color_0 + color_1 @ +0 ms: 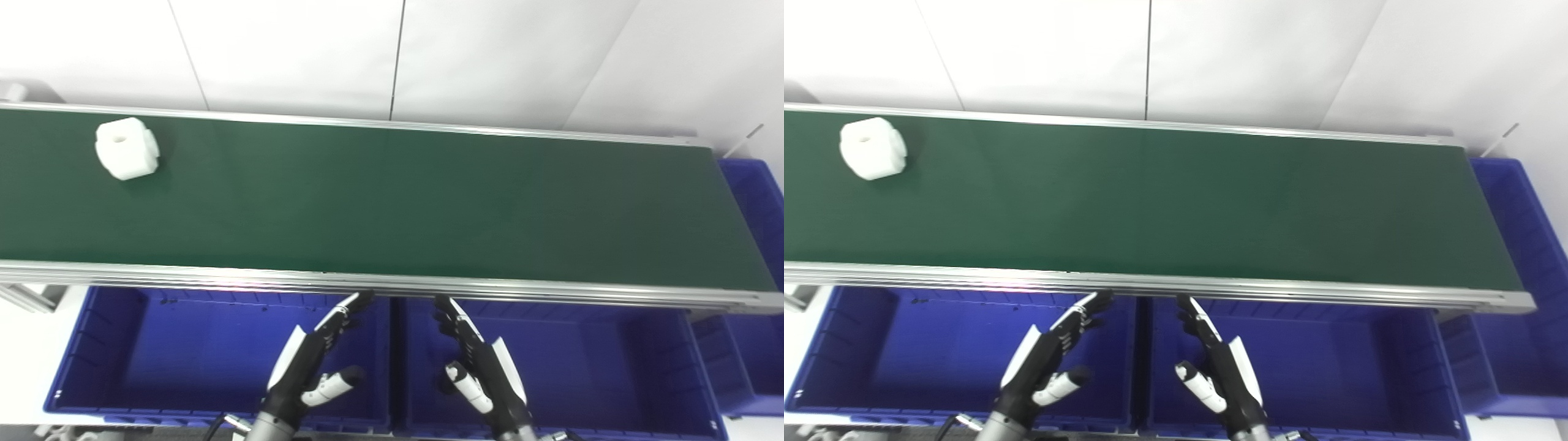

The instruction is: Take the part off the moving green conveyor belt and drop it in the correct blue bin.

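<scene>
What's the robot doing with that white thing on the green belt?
Nothing yet. The white part sits alone at the far left of the green conveyor belt. The robot's left hand and right hand are both open and empty, held above the two blue bins on the near side of the belt. It hasn't reached for the part.

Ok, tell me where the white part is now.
The part sits at the belt's far left, near the back rail, well away from both hands waiting over the bins.
</scene>
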